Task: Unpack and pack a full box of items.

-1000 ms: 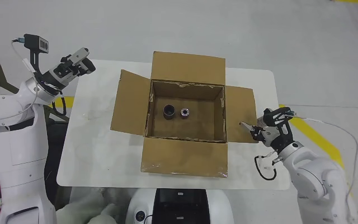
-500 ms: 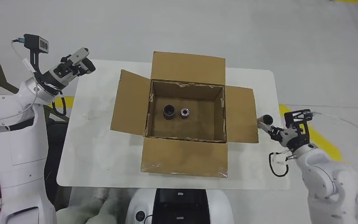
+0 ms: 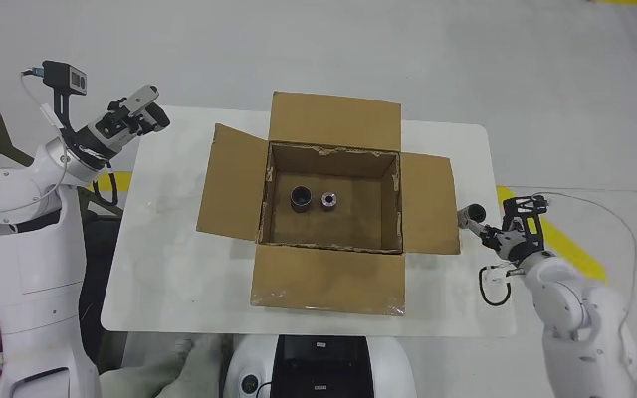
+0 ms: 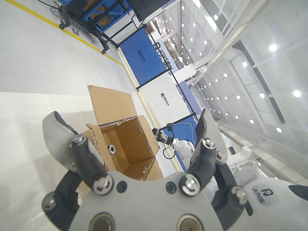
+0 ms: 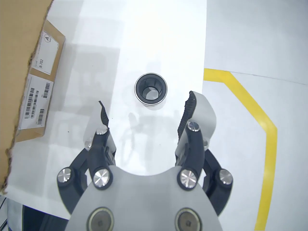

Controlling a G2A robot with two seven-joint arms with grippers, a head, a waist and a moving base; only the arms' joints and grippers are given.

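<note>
An open cardboard box (image 3: 328, 281) stands mid-table with its flaps spread. Inside lie a dark ring (image 3: 301, 198) and a silver ring (image 3: 329, 201); the silver ring (image 4: 112, 149) also shows in the left wrist view. A black ring (image 3: 476, 212) rests on the white table just right of the box's right flap. My right gripper (image 3: 489, 235) is open beside it; in its wrist view the black ring (image 5: 150, 93) lies just beyond the right gripper (image 5: 144, 111), untouched. My left gripper (image 3: 140, 105) is raised over the table's far left corner, and the left gripper (image 4: 131, 126) is open and empty.
The white table (image 3: 169, 279) has bare surface left of the box and in a narrow strip on its right. The box's right flap (image 5: 24, 37) overhangs near the right gripper. The table's right edge (image 5: 204, 49) is close, with yellow floor tape (image 5: 252, 104) past it.
The right gripper came down, open and empty, to the table beside the black ring. The left arm kept still.
</note>
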